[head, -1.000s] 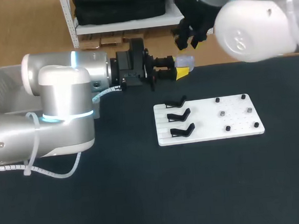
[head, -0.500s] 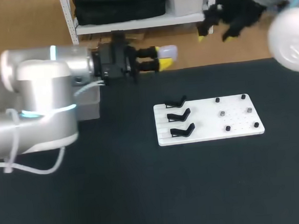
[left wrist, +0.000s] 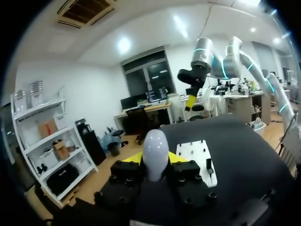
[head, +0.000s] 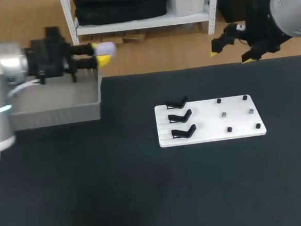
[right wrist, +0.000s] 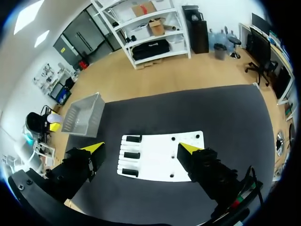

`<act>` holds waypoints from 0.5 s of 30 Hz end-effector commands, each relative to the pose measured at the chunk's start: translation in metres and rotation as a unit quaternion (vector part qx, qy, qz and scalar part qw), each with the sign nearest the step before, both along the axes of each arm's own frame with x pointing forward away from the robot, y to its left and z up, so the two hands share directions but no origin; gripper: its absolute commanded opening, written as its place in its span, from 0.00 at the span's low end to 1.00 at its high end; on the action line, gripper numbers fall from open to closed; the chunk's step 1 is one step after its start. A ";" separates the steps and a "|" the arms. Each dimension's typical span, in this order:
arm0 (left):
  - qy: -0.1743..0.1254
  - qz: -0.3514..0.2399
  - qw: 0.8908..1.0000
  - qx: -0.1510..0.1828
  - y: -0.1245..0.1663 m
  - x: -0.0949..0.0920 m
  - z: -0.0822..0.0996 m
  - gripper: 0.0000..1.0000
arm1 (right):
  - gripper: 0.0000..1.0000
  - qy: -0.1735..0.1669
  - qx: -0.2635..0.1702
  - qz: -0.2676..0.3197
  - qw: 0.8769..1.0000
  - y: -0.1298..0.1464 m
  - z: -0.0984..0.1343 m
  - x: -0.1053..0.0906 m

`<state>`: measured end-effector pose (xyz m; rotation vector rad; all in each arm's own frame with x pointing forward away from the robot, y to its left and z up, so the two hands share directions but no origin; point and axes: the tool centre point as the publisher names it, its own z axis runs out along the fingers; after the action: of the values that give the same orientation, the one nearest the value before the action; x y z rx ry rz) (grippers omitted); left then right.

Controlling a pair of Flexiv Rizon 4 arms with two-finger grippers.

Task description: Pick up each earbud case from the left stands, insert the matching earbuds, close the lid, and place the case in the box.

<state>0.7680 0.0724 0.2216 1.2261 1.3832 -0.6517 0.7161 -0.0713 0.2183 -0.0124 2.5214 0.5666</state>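
On the black table (head: 146, 196), the task is being judged as near its end, perhaps at its last case. The grey plastic box (head: 58, 117) is being kept at the table's far left corner. The white flat board (head: 208, 127) is lying right of the table's middle. The left gripper (head: 101, 53) is being held high by the box's far right corner, with its two yellow-tipped fingers clamped from both sides on the pale rounded earbud case (head: 107, 47). The case is thus being carried in the air and is not yet being set in the box. The right gripper (head: 231, 54) is being held over the table's far right edge, its fingers spread wide with nothing between them. The three black stands (head: 180, 116) along the board's left edge are all being left empty, so no further case is being shown waiting. By this judgement, only lowering and releasing the case is being left to do. In the left wrist view the case (left wrist: 155, 148) is being seen as one smooth shape, so its lid is being taken as closed, though no seam is being shown. Part of the box's inside is being hidden by the left arm, so whether other cases are lying there cannot be told. The small dark studs (head: 224, 114) on the board's right half are too small to be told as bare pegs or earbuds.
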 end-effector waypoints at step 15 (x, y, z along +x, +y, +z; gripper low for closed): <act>0.071 0.062 0.996 0.001 0.148 0.056 -0.089 0.00 | 1.00 -0.053 0.004 -0.026 0.998 0.001 -0.001 -0.004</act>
<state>0.7974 0.2231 0.1571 1.0785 1.5640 -0.6019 0.7150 -0.0722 0.2186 0.0060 2.4628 0.5562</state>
